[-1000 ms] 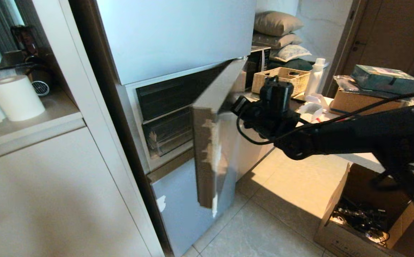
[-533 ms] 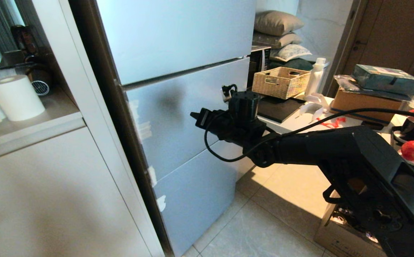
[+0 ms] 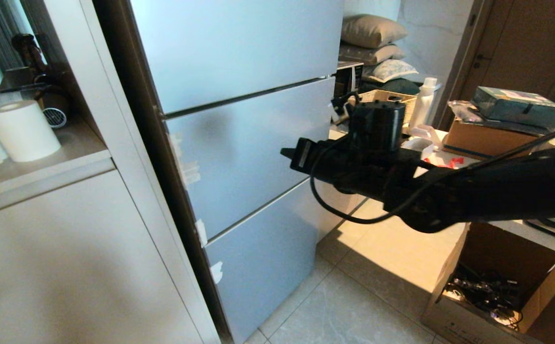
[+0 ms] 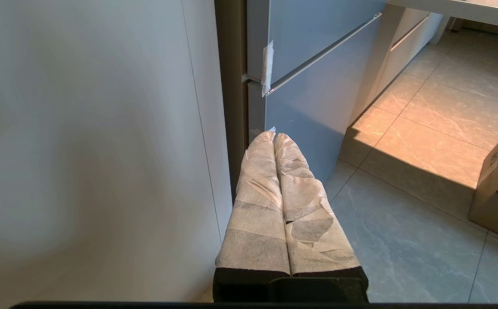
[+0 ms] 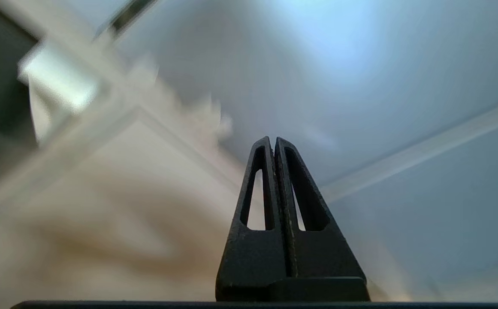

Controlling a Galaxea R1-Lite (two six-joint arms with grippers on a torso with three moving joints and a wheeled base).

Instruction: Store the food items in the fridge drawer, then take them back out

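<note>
- While the pale blue fridge (image 3: 239,143) stood with all doors shut, its drawer and any fruit were out of sight.
- Right gripper (image 5: 273,141) pointed at the middle door (image 3: 258,138), black fingers pressed together, empty.
- Left gripper (image 4: 273,136) hung low beside the fridge's bottom door (image 4: 317,111), taped fingers together, empty.

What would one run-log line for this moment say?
pale blue-grey fridge: doors closed | right gripper: shut, empty, before middle door | left gripper: shut, parked low

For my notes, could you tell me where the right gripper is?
Head view, right of centre: the right gripper, shut and empty, sits before the fridge's closed middle door.
</note>
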